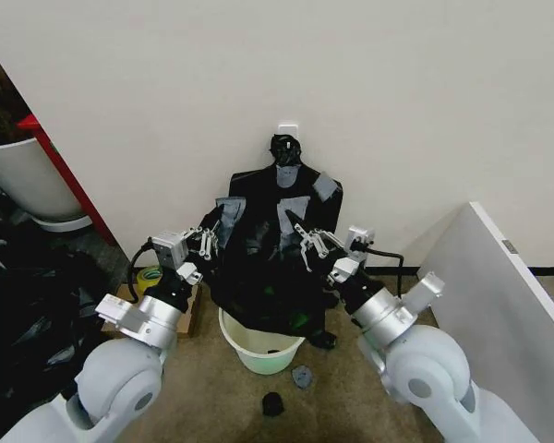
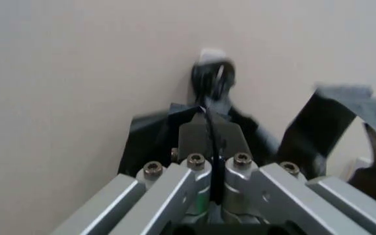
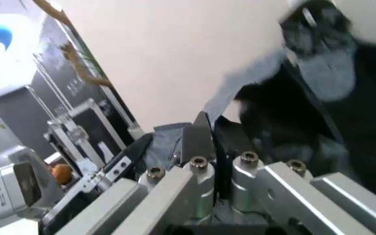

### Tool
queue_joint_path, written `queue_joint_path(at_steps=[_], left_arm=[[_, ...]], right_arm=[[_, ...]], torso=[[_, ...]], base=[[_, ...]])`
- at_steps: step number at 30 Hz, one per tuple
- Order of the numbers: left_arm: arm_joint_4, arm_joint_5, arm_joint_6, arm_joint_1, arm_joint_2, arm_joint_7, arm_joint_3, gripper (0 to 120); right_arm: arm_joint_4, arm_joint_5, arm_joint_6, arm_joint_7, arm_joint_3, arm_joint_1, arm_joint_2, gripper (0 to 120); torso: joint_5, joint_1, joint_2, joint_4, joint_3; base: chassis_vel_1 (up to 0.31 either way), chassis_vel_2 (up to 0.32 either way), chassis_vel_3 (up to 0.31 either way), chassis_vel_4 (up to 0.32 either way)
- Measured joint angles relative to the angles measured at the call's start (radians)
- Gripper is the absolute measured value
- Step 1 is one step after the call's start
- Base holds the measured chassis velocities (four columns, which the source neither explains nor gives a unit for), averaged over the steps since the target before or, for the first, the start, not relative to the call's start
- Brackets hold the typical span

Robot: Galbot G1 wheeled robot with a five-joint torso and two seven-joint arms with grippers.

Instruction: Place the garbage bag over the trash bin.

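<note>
We held the garbage bag (image 1: 263, 277) spread above the trash bin (image 1: 258, 346) on the floor by the wall, left claw (image 1: 206, 242) and right claw (image 1: 307, 245) each pinched shut on its edge. Its mouth was not yet over the rim.

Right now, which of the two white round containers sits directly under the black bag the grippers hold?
The trash bin, the small cream one between the arms, below the garbage bag. The larger white tub stands far left by the wall.

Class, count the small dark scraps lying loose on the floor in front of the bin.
2: one grey scrap just in front of the trash bin, one black scrap nearer the robot. The hanging garbage bag may hide others.
</note>
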Motion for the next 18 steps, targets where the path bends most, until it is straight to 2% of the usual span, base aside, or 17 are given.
queue_joint_path(at_steps=[6,11,18], left_arm=[[0.084,0.064,-0.028,0.028,-0.042,0.004,0.018,0],[0.118,0.095,-0.044,0.062,-0.064,0.002,0.015,0],[0.17,0.143,-0.053,0.099,-0.117,-0.02,0.02,0]], right_arm=[[-0.098,-0.07,0.042,-0.011,-0.001,-0.086,0.034,0],[-0.165,-0.159,0.067,-0.003,-0.023,-0.129,0.059,0],[-0.184,-0.262,0.082,0.005,-0.015,-0.232,0.055,0]], torso=[[0.0001,0.0,0.0,0.0,0.0],[0.0002,0.0,0.0,0.0004,0.0],[-0.0001,0.0,0.0,0.0,0.0]], base=[[0.0,0.0,0.0,0.0],[0.0,0.0,0.0,0.0],[0.0,0.0,0.0,0.0]])
